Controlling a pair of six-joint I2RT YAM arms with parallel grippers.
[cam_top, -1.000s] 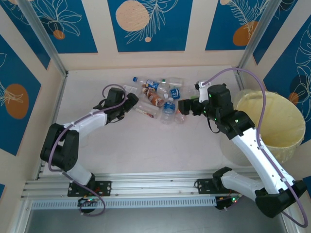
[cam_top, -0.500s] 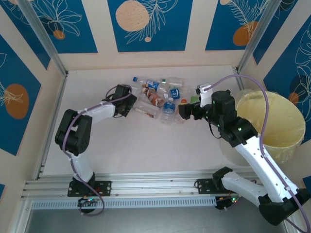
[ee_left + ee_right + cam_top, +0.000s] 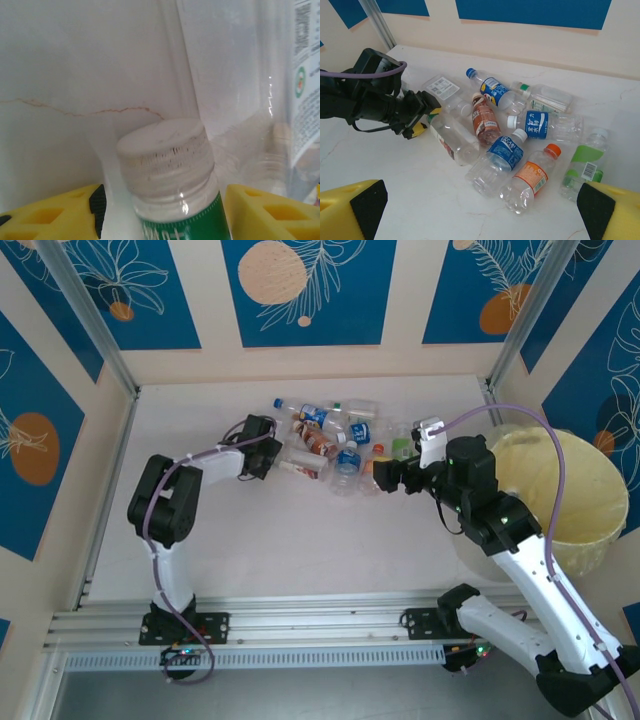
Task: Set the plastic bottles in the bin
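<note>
Nine plastic bottles (image 3: 500, 155) heaped; one bin (image 3: 575, 490); left gripper (image 3: 162, 205) spread around one bottle's neck; right gripper (image 3: 480, 210) spread, empty.

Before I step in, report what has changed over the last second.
The left gripper moved down, onto the bottles, as its elbow folded in; open, it now straddles a white-capped green-labelled bottle. The right gripper drew slightly back toward the near edge, open, holding nothing. The bottles and the bin stayed put.
</note>
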